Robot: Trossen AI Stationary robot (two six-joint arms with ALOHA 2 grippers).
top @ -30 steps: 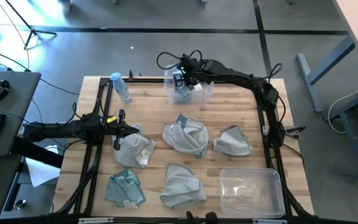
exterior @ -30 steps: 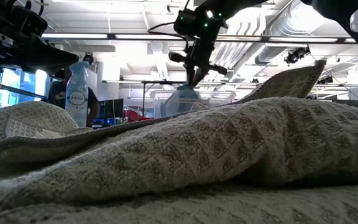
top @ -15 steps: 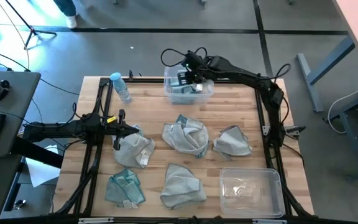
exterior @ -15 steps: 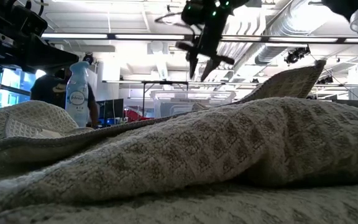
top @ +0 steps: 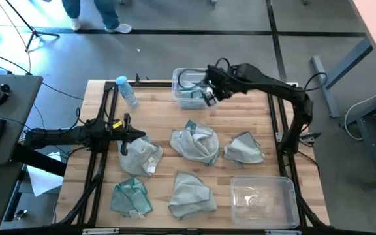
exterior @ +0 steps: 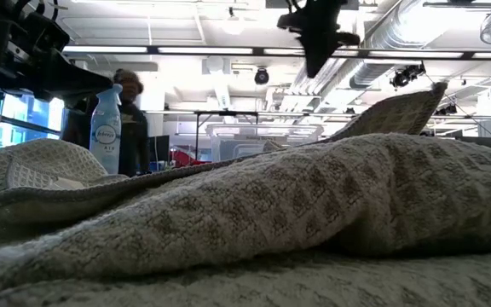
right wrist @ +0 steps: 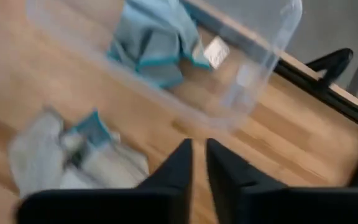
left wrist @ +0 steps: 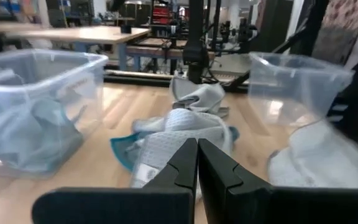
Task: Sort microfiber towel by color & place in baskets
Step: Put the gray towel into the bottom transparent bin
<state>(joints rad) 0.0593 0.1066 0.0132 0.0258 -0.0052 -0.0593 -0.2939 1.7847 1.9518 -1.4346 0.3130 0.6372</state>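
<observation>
A blue-teal towel (top: pixel 189 98) lay crumpled inside the far basket (top: pixel 179 77), the clear bin at the table's far edge; in the right wrist view it (right wrist: pixel 160 37) sat bunched against one wall of that basket (right wrist: pixel 272 43), with a white label at its side. The right gripper (top: pixel 209 91) hung just above the basket's near right corner, empty, its fingers (right wrist: pixel 179 163) nearly together with only a thin gap between them and touching nothing.

Five more towels lay loose on the wooden table (top: pixel 155 111). A grey one with teal edging (top: pixel 196 142) sat in the middle, heaped with no clear long axis. A grey one (top: pixel 245 149) lay to its right, a grey one (top: pixel 189 194) nearer the front edge, and a teal one (top: pixel 130 197) at the front left, its long side running roughly front to back. The fifth, grey (top: pixel 142 156), lay under the tip of the left gripper (top: pixel 124 149), whose fingers (left wrist: pixel 188 163) were pressed together, gripping nothing.

The second basket (top: pixel 264 201) stood at the front right corner, its long side running across the table. A spray bottle with a blue cap (top: pixel 126 91) stood at the far left. A person's legs (top: pixel 93 13) showed on the floor beyond the table.
</observation>
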